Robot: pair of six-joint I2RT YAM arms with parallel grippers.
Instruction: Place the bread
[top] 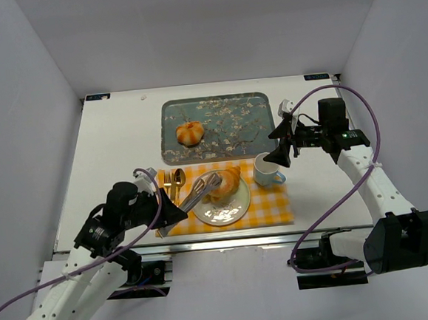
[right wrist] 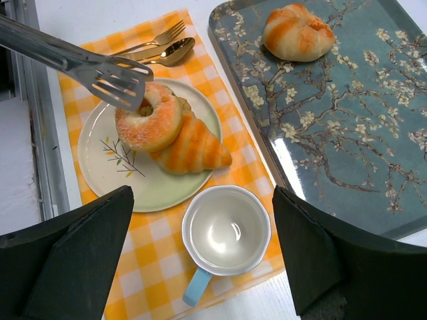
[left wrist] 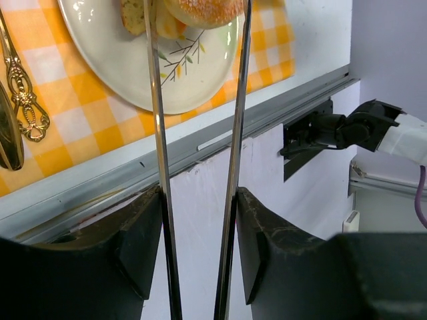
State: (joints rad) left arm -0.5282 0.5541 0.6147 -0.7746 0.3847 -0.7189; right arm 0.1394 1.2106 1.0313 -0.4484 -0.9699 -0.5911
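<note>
The donut (right wrist: pixel 150 117) lay on the plate (right wrist: pixel 113 167), in the near middle of the table (top: pixel 123 137). A croissant (right wrist: pixel 193 147) lay against its far right side, on the same plate. The plate sat on a yellow checked mat (right wrist: pixel 153 257).

The left gripper (left wrist: pixel 199 197) reached in from the near left and held a pair of metal tongs (right wrist: pixel 73 60). One finger pressed on the outside of each tong arm. The two arms stood apart, with a clear gap between them. The slotted tips were at the donut's near left edge, one above the other and slightly parted. From the left wrist view the arms ran up either side of the donut. Whether the tips touched it could not be told.

The right gripper (top: pixel 280 157) hung above the cup (right wrist: pixel 227 233) with its fingers spread wide and nothing between them. The cup was white with a blue handle and stood on the mat just right of the plate. Its handle pointed right.

A gold fork (right wrist: pixel 150 39) and spoon (right wrist: pixel 167 53) lay side by side on the mat, left of the plate.

A blue tray (right wrist: pixel 347 120) with a blossom pattern lay beyond the mat. A striped bun (right wrist: pixel 298 32) sat on its left part, well apart from the plate.
</note>
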